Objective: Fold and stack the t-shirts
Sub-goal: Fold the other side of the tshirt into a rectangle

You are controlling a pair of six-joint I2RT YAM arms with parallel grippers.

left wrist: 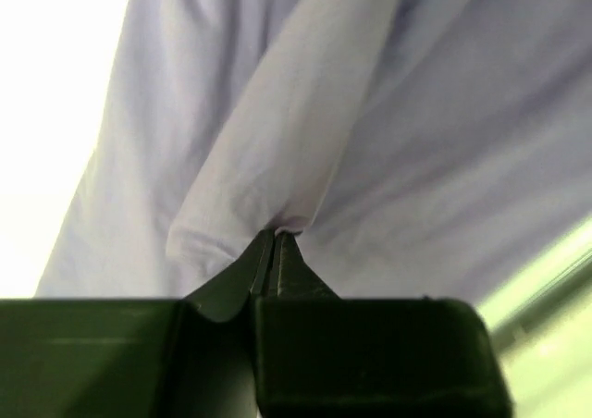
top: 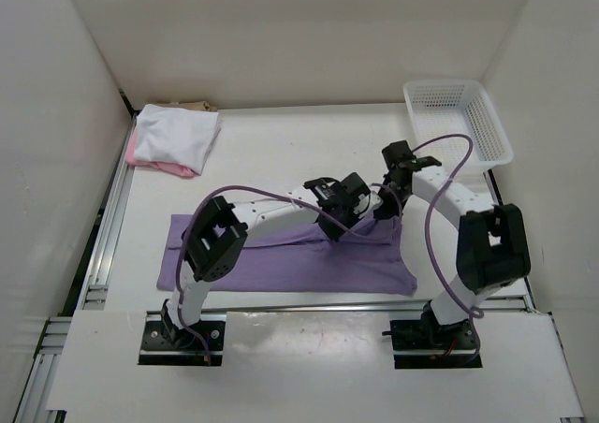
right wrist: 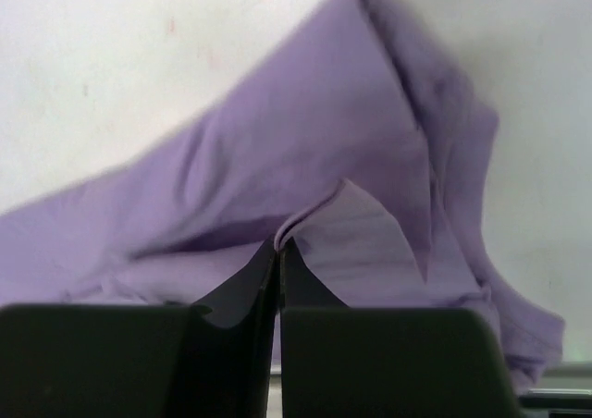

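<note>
The lavender purple t-shirt lies spread across the near half of the table. My left gripper is shut on a pinched fold of it near the shirt's far edge. Just to the right, my right gripper is also shut, pinching a hem of the same shirt at its far right corner, which is lifted off the table. A folded stack sits at the far left: a white t-shirt on top of a pink one, with a tan-beige one showing behind.
A white plastic mesh basket stands at the far right corner. White walls enclose the table on three sides. An aluminium rail runs along the left edge. Purple cables loop over both arms.
</note>
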